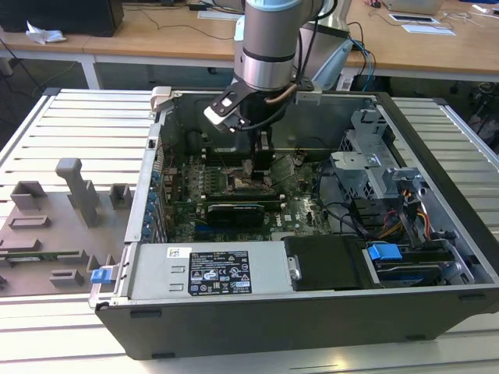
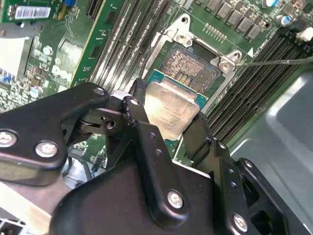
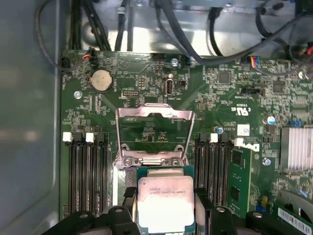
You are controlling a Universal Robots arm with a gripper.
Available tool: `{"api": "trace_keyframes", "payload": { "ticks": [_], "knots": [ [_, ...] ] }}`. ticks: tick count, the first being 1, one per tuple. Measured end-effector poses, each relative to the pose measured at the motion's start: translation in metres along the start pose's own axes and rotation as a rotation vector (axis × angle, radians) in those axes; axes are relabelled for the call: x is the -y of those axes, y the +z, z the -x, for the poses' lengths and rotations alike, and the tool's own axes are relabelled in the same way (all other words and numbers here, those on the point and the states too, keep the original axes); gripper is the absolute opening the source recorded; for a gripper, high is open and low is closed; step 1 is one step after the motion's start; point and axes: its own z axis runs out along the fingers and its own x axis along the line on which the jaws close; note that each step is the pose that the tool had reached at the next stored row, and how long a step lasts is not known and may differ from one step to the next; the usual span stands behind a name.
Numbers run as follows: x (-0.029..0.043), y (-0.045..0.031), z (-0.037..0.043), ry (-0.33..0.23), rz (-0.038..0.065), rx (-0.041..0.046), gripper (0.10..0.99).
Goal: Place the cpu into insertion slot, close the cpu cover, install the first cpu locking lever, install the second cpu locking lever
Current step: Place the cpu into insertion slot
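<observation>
Now, your gripper point(image 3: 165, 196): clamped on the cpu point(image 2: 173, 110), fingers on two opposite edges.
Cpu: just over the insertion slot point(image 2: 193, 68), offset; you see contacts partly exposed.
Cpu cover point(image 3: 154, 113): swung open.

The exterior view looks down aslant on the open grey metal computer case point(image 1: 312, 312). Both wrist views sit close over its green circuit board point(image 3: 146, 78) point(image 2: 73, 49), sharing the silvery square cpu point(image 3: 165, 203) point(image 2: 172, 111).
</observation>
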Motion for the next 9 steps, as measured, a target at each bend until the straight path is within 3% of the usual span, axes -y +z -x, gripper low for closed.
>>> {"api": "trace_keyframes", "payload": {
  "ticks": [3,9],
  "knots": [
    [0.0038,0.0085,-0.0009,0.000,0.000,0.0000,0.545],
    [0.0090,0.0131,-0.0079,0.000,0.000,-0.0001,0.545]
  ]
}}
